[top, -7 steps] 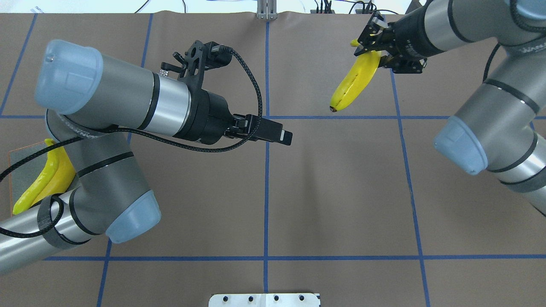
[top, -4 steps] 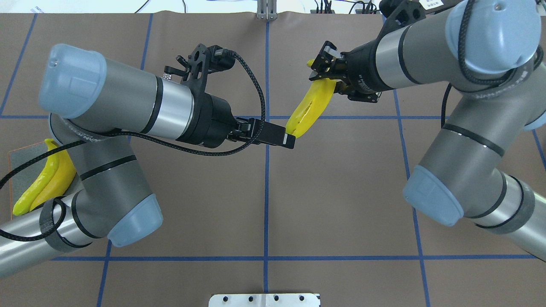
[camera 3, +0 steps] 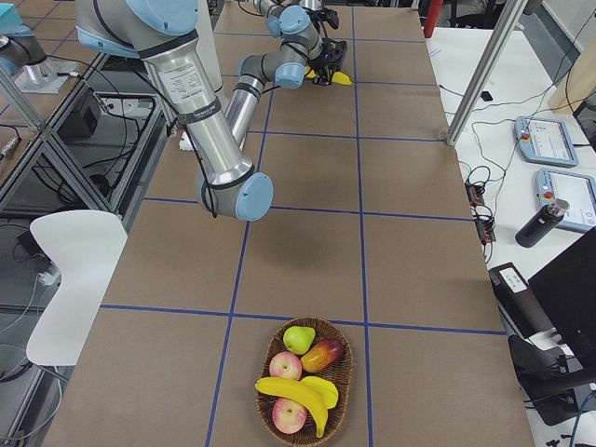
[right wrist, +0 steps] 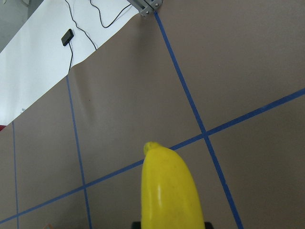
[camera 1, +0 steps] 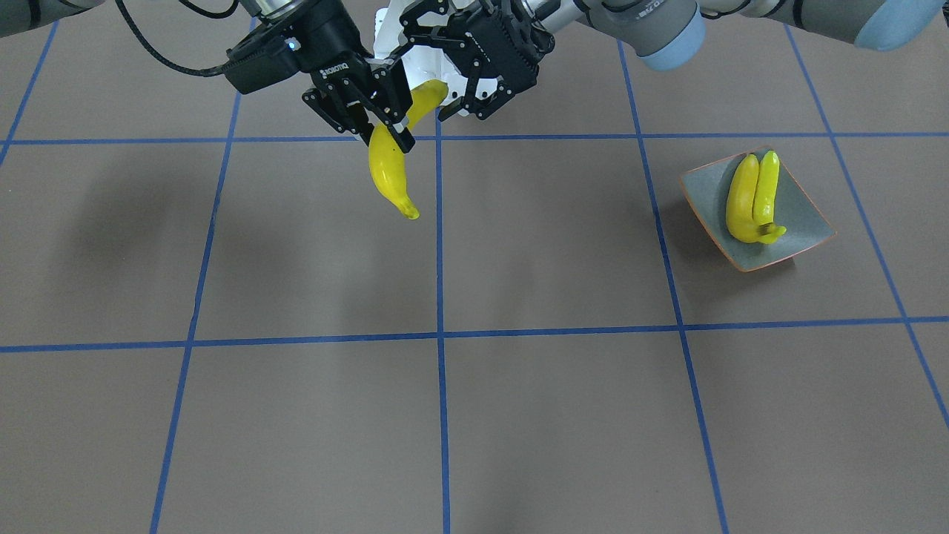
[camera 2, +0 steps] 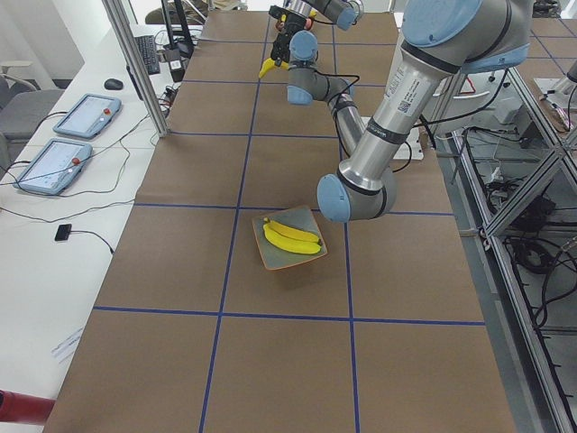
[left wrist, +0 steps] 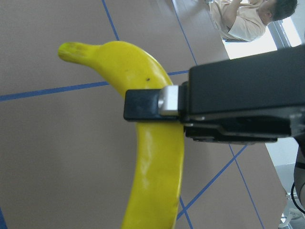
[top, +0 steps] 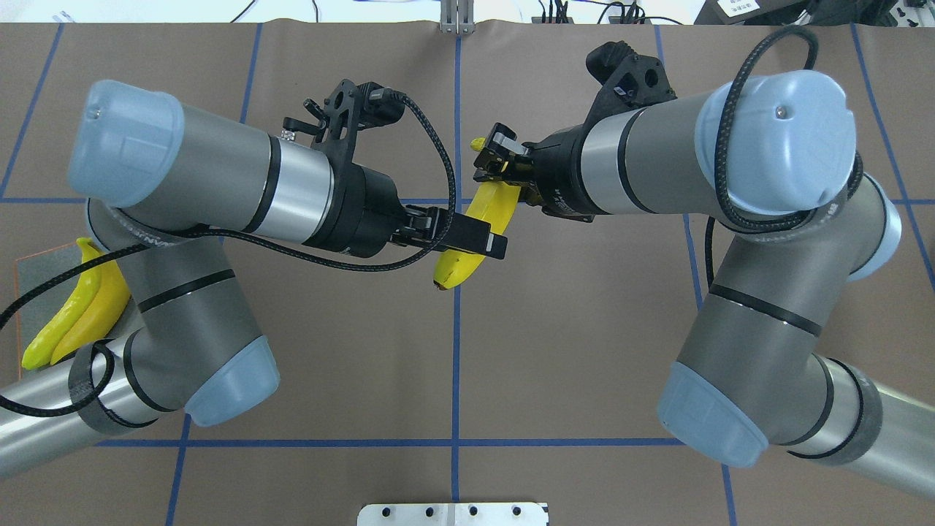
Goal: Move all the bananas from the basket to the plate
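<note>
My right gripper (top: 498, 162) (camera 1: 385, 126) is shut on the stem end of a yellow banana (top: 459, 264) (camera 1: 388, 172), held in the air over the table's middle. The banana's lower half lies between the fingers of my open left gripper (top: 488, 241) (camera 1: 425, 68). In the left wrist view one finger (left wrist: 143, 105) crosses in front of this banana (left wrist: 157, 167). Two bananas (camera 1: 752, 196) (top: 73, 314) lie side by side on the grey-green plate (camera 1: 808, 219) (top: 29, 270) at the robot's left. The basket (camera 3: 352, 368) at the far right end holds more bananas (camera 3: 296, 389).
Apples, a pear and a mango share the basket. A white mounting plate (top: 453, 513) sits at the table's near edge. A seated person (left wrist: 243, 19) is beyond the table. Tablets (camera 2: 77, 117) and cables lie on the side bench.
The right arm has swung left and carried the banana from the far right to the centre, in between the left gripper's fingers. The left arm has barely moved.
</note>
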### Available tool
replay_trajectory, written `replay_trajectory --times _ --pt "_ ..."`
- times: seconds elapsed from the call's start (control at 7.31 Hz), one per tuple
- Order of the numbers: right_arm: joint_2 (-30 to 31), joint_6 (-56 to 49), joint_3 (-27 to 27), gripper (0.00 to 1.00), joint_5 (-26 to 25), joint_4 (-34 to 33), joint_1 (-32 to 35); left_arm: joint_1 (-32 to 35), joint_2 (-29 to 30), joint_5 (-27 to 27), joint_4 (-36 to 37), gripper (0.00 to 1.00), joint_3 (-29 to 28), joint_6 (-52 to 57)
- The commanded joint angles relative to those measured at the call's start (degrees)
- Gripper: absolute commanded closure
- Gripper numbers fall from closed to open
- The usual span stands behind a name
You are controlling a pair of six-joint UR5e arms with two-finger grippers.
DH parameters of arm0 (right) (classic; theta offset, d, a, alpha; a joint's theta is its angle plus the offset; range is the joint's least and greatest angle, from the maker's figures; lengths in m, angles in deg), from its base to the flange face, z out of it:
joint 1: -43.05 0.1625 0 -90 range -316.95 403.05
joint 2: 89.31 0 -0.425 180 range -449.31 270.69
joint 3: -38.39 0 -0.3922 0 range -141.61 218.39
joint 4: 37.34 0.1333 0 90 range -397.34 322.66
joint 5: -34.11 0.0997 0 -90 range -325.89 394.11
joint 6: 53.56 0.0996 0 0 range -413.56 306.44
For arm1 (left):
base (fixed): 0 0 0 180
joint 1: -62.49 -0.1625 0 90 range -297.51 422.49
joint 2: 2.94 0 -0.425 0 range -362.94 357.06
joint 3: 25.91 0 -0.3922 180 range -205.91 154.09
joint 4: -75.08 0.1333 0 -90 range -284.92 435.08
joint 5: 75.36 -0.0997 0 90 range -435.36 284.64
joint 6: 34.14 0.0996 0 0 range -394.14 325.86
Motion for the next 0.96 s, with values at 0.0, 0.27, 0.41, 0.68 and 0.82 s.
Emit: replay_trajectory --times 0.0,0.27,0.41,0.68,0.82 --pt "-0.1 -0.1 1.6 1.0 -0.2 0.0 -0.4 0.0 0.0 0.0 -0.1 0.68 0.1 0.0" --pt "-0.1 -0.2 2.2 0.96 -0.1 0.1 -0.4 0.1 -0.1 0.0 0.0 1.0 0.4 0.1" --pt "0.0 -0.8 2.4 0.02 -0.7 0.1 -0.4 0.1 -0.2 0.0 0.0 1.0 0.5 0.1" --pt "0.3 -2.3 4.4 0.0 -1.1 0.0 0.3 0.2 -0.9 0.0 0.4 1.0 0.5 0.0" --pt "0.8 -2.5 4.5 0.0 -0.5 0.0 2.4 0.5 -3.1 0.0 0.5 1.0 1.2 0.0"
